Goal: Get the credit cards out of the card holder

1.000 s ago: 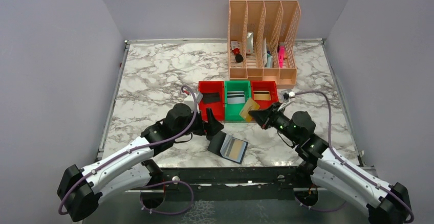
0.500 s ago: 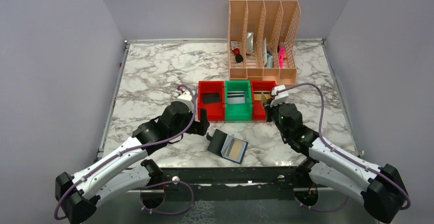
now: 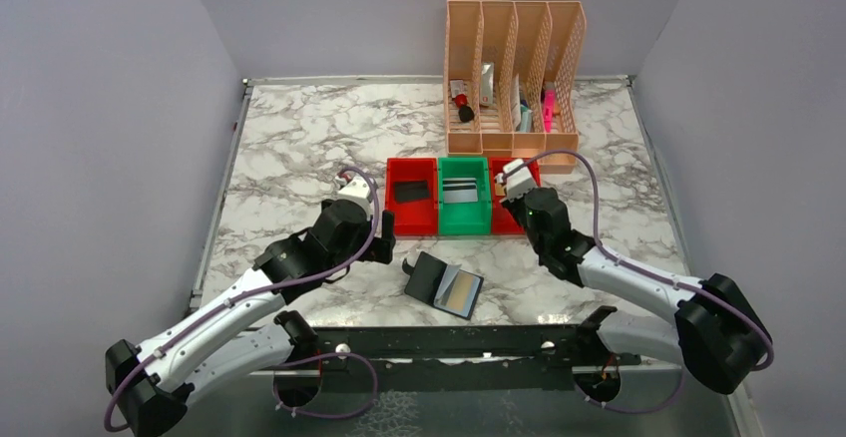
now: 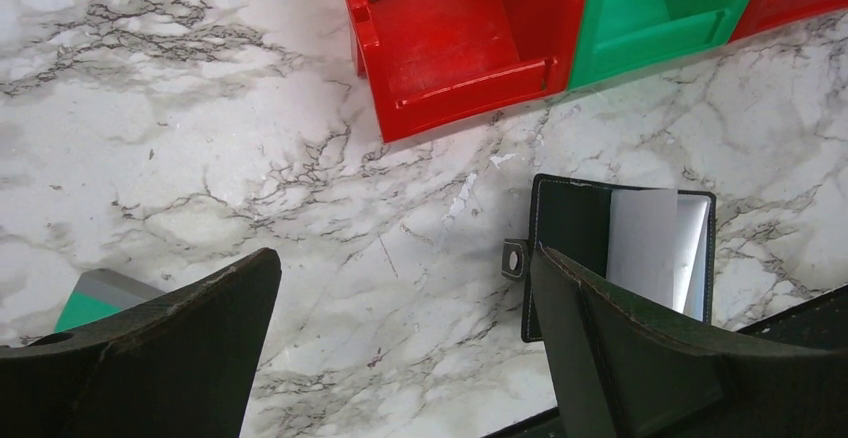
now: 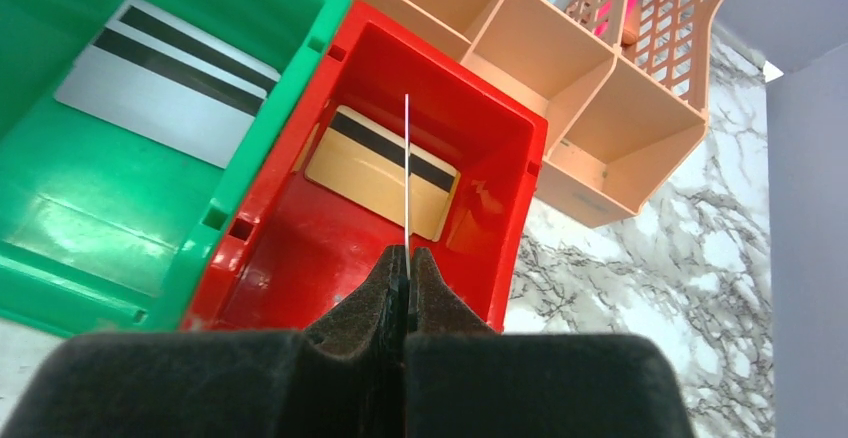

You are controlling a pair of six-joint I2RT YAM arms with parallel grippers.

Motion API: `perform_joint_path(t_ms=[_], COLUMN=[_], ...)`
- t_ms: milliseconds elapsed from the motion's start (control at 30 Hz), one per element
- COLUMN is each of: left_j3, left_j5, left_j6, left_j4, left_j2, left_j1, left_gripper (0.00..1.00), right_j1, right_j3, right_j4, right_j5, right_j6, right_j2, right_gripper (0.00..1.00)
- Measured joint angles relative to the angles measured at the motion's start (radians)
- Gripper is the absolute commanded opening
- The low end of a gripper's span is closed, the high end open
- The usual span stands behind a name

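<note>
- While the right gripper (image 5: 407,263) hangs over the right-hand red plastic bin (image 5: 280,268), its jaws are pinched tight on a thin card (image 5: 407,173). The card is seen edge-on and stands upright above the bin's floor.
- Flat on that floor lies a tan card with a black stripe (image 5: 360,173), under the held one. Whether the two touch cannot be told.
- Touching this bin on its left stands a green plastic bin (image 5: 60,228), with two overlapping silver cards, each bearing a black stripe (image 5: 165,83), lying inside.
- A second red plastic bin (image 3: 411,222) closes the row on the left, and a dark card (image 3: 411,191) lies in it.
- The left gripper (image 4: 400,263) is over the white-and-grey marble table (image 4: 200,138) with its jaws spread wide, holding nothing — the left red bin's near wall is just ahead of it.
- The small black bifold card holder (image 3: 427,277) lies open on the table near the front edge. It is in front of the bins and apart from them, between the two arms. Its short strap tab (image 4: 515,256) points left, toward the left gripper.
- One pale card (image 4: 650,243) sits in the holder's inner pocket — tan in the top view, washed out in the left wrist view.
- Behind the bins stands a peach plastic lattice file organiser (image 3: 514,58), its four slots holding items too small to name.
</note>
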Motion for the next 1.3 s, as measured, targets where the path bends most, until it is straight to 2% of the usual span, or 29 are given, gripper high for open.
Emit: perform_joint_path(t_ms=[200, 567, 1100, 1300], left_j3=[0.000, 0.000, 0.000, 0.000], left_j5=[-0.014, -0.015, -0.015, -0.015], left_j6=[-0.003, -0.004, -0.007, -0.007], left_j4=[0.000, -0.001, -0.001, -0.001], left_j2=[-0.050, -0.023, -0.022, -0.027], left_j1=[0.000, 0.000, 0.000, 0.000], left_gripper=[0.99, 0.99, 0.99, 0.99], right_j1=[-0.041, -0.122, -0.156, -0.158], right_j3=[0.031, 0.135, 0.144, 0.146], right_j4=[0.011, 0.066, 0.234, 0.230], right_j5=[-0.039, -0.106, -0.159, -0.164], right_j6=[-0.071, -0.167, -0.358, -0.362], right_j2=[0.082, 0.262, 0.450, 0.493], right_gripper=[0.01, 0.01, 0.02, 0.12])
